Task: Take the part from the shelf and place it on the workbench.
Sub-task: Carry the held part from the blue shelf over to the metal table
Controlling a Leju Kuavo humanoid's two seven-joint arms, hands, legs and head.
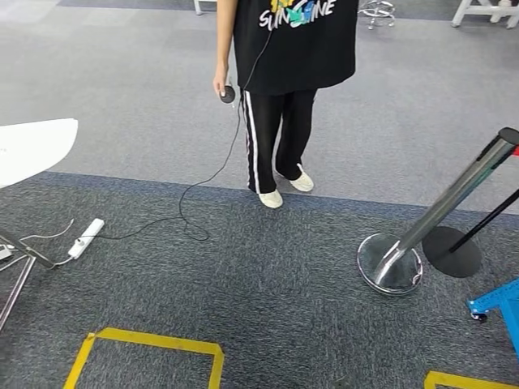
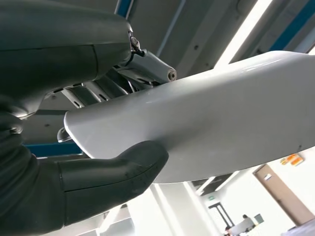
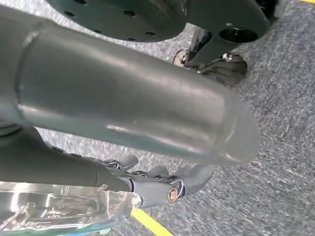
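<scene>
Starting on your left, the white part (image 1: pixel 33 147) juts in over the carpet, and in the left wrist view the left hand (image 2: pixel 85 132) holds it by one edge, thumb against one face and fingers (image 2: pixel 148 66) against the other, likely so the broad panel stays level while you carry it. Ahead, a person (image 1: pixel 288 81) stands holding a small wired controller (image 1: pixel 227 94). To the right a tipped chrome post (image 1: pixel 428 219) leans over its base. Your right hand (image 3: pixel 159 184) hangs over the carpet, fingers loosely apart and holding nothing. No surface is visible yet.
</scene>
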